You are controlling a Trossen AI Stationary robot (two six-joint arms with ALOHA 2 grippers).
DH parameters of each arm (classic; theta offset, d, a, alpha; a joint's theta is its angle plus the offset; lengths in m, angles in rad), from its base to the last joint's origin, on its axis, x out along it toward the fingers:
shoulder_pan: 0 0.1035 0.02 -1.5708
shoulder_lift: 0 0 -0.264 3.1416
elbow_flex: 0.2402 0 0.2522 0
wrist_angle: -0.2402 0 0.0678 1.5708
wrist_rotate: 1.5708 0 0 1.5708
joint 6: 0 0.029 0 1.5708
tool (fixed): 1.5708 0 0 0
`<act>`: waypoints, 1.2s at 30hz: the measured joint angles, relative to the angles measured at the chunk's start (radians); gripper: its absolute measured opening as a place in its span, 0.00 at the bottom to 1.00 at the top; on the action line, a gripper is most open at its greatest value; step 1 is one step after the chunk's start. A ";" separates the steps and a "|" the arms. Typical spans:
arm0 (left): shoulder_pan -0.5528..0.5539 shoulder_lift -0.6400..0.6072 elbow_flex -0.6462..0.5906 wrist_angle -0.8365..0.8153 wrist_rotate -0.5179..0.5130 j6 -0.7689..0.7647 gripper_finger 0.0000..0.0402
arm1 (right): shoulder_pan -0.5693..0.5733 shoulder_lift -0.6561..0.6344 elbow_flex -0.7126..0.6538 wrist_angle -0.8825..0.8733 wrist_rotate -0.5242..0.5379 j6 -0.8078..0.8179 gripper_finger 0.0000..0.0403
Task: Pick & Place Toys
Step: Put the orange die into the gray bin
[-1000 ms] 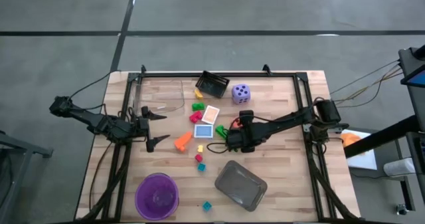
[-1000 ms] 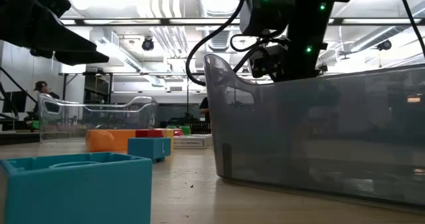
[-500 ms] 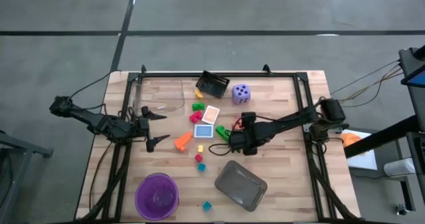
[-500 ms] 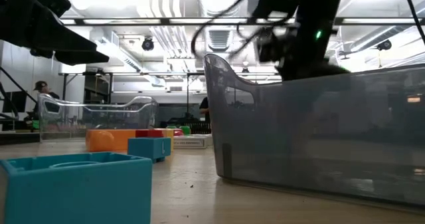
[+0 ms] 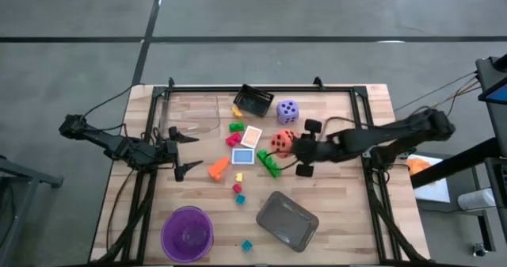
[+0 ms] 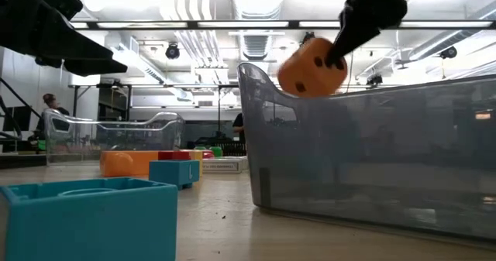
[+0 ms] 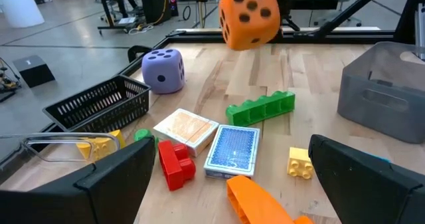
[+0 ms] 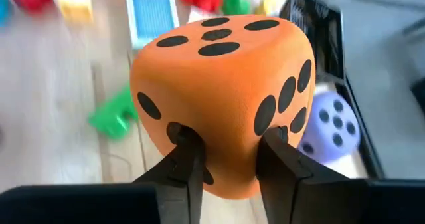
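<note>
Right pincer is pinching the orange foam die: both dark fingers bite into one lower corner, denting the foam, which reads as a corner grip chosen because the die is too broad to span face to face. The die is off the counter, hanging over its middle, nearer the far edge than the near one, above the green block bar; in the low view it shows above the rim of the grey tray. Judgement: lifted high so it can travel over the other toys and any container wall; destination cannot be told. Left pincer waits spread wide near the left edge, holding nothing, its fingers framing the clutter ahead of it. Remaining toys lie loose on the counter: purple die beside the black wire basket toward the far edge; blue-backed card and orange-backed card side by side near the middle; red block, yellow block, orange block around them; teal block toward the near edge. Purple bowl sits near the near-left corner. Writing: no brand, label or legible text anywhere; dice carry dark dots only, and the card backs show a pattern too fine to read.
</note>
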 joint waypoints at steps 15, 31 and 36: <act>0.000 0.000 0.000 0.035 0.000 -0.001 0.99 | -0.002 -0.267 -0.637 1.246 -0.113 -0.160 0.17; 0.000 0.000 0.000 0.058 0.000 0.000 0.99 | -0.002 -0.081 -0.600 1.378 -0.112 -0.234 0.17; 0.000 0.000 0.000 0.062 0.000 0.000 0.99 | -0.002 -0.036 -0.576 1.385 -0.111 -0.249 0.17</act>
